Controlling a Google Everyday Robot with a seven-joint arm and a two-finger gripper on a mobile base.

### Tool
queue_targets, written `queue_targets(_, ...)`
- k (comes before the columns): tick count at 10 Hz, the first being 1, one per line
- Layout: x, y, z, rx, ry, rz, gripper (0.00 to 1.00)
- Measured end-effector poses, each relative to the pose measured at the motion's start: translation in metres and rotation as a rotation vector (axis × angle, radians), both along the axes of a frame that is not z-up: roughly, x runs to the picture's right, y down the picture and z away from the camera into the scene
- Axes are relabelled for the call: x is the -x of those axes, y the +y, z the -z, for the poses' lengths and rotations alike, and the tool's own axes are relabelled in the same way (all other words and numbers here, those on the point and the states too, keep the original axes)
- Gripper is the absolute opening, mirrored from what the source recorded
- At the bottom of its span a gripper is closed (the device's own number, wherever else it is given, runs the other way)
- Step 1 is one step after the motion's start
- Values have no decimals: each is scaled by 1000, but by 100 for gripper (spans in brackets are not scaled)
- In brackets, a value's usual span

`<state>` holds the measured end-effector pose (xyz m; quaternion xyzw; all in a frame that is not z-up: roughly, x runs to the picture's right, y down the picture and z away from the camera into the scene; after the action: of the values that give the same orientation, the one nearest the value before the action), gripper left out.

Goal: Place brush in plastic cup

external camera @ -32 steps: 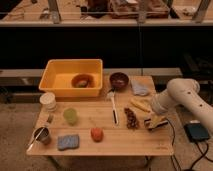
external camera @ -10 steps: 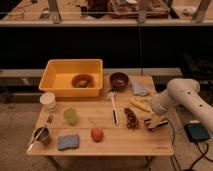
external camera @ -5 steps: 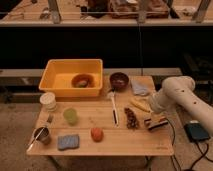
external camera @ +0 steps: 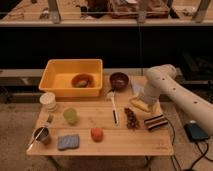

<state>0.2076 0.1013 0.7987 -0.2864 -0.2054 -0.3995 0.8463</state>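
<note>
The brush lies flat on the wooden table near its middle, pale head toward the back and black handle end toward the front. The light-green plastic cup stands upright to the brush's left, about a hand's width away. My gripper hangs at the end of the white arm over the right part of the table, above a yellow item. It is to the right of the brush and apart from it.
A yellow tub with a bowl inside stands at the back left. A dark red bowl sits behind the brush. Also here are a cream cylinder, a metal cup with a utensil, a blue sponge, an orange fruit, a dark cluster and a striped block.
The arm has swung a little to the left, bringing the gripper closer to the table's middle. The brush, the cup and the other objects have not moved.
</note>
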Motion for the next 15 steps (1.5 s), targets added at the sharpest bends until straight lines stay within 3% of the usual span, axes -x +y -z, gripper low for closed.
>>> queue_targets(2,2,-2,-1,20,-25,75,80)
queue_targets(4,3,-2,-3,-14,-18,103,80)
queue_targets(5,5,-7,-7,-63,-65,121,80)
queue_targets(7,12,-18,-9,-200,-229,94,80)
queue_targets(9,32,-34,-6,-336,-435,65,80)
queue_targets(10,42,-43,-4,-392,-511,57,80)
queue_targets(12,46,-55,0,-467,-588,43,80)
queue_targets(14,49,-56,1,-476,-600,49,80)
queue_targets(15,49,-56,0,-484,-585,89,80)
